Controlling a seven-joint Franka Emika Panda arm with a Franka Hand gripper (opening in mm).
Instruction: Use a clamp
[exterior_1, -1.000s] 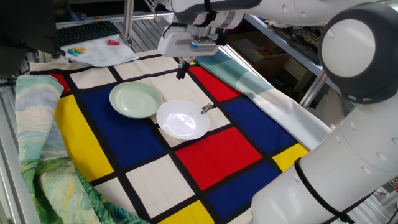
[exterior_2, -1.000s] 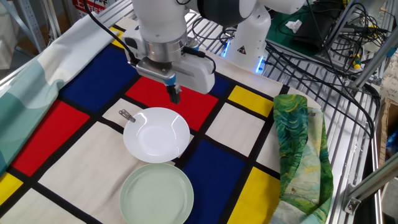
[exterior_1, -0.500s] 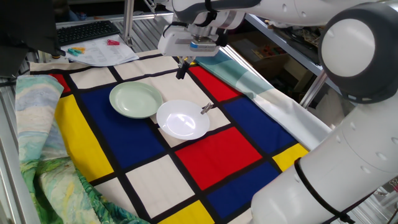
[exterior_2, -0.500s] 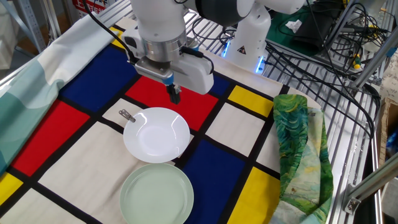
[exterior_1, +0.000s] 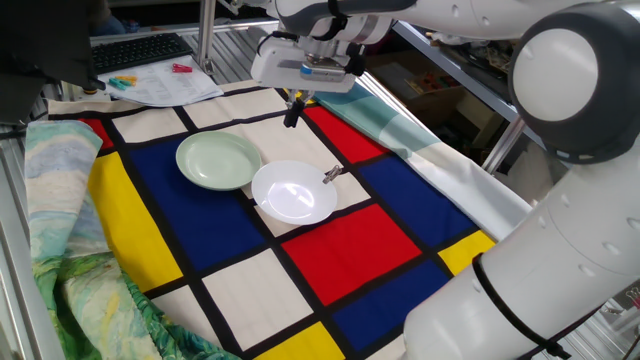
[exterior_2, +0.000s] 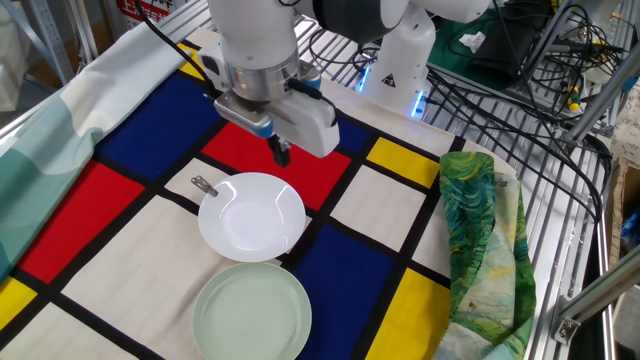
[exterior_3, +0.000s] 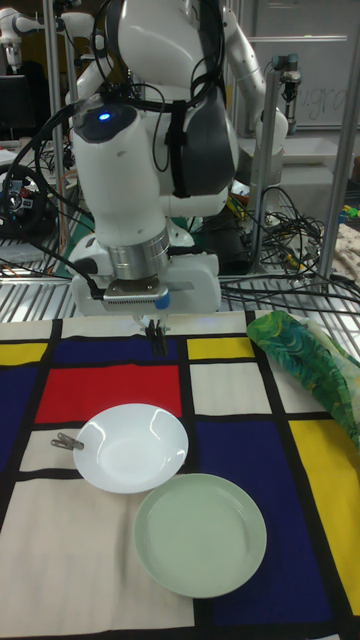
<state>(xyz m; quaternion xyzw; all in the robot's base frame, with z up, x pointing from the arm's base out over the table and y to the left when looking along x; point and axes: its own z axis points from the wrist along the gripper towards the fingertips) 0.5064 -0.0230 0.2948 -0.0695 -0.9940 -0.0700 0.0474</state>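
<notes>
The clamp (exterior_1: 332, 174) (exterior_2: 204, 186) (exterior_3: 67, 442) is a tiny dark clip with silvery arms, clipped on the rim of the white plate (exterior_1: 294, 192) (exterior_2: 251, 216) (exterior_3: 131, 447). My gripper (exterior_1: 291, 115) (exterior_2: 282, 155) (exterior_3: 157, 339) hangs above the cloth, apart from the plate and well away from the clamp. Its black fingers are pressed together with nothing between them. A pale green plate (exterior_1: 219, 160) (exterior_2: 252, 311) (exterior_3: 200, 535) lies next to the white one.
A checked red, blue, yellow and white cloth (exterior_1: 350, 240) covers the table. A green patterned cloth (exterior_2: 480, 240) (exterior_1: 60, 230) is bunched along one side. Papers and a keyboard (exterior_1: 140, 50) lie at the far end; cables (exterior_2: 520, 60) run behind the arm's base.
The gripper has stayed in the same place above the cloth. The clamp and both plates have not moved.
</notes>
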